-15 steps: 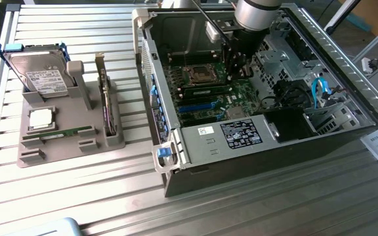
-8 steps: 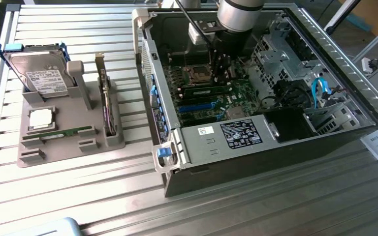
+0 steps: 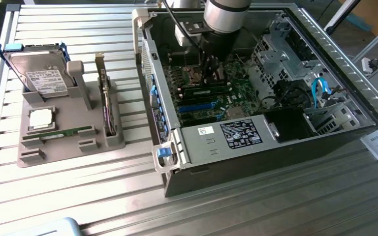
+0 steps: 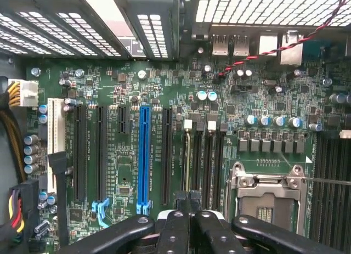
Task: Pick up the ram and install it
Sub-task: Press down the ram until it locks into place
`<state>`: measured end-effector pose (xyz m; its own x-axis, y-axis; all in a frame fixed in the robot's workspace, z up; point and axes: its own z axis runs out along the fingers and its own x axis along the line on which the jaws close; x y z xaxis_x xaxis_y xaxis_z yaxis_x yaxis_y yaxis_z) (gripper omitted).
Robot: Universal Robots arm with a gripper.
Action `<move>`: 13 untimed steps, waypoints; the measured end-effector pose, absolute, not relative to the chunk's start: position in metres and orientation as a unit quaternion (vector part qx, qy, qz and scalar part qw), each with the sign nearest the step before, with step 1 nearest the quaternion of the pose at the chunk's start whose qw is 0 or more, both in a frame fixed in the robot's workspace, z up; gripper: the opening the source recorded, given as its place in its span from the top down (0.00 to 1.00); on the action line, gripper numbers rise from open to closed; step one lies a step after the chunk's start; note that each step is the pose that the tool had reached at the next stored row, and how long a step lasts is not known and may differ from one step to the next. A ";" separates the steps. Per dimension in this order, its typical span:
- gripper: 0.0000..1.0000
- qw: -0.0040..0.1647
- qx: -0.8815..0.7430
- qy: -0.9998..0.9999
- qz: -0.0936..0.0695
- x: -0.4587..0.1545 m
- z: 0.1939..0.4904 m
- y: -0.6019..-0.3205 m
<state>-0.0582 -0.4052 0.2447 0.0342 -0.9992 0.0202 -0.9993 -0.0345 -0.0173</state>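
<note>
Ribbed grey metal table [image 3: 255, 206] under open black computer case [image 3: 294, 147].
Black gripper [image 4: 188, 202] fingers pressed together over green motherboard [image 4: 164, 150]; arm hides slots beneath.

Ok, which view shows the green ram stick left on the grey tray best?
The exterior view: the ram stick stands on edge and uncovered on the grey tray, beside the silver chip. The wrist view faces the motherboard inside the case, with the hand over its slots.
</note>
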 end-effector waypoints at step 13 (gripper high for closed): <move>0.89 0.001 0.719 -0.695 0.013 -0.058 0.232 -0.405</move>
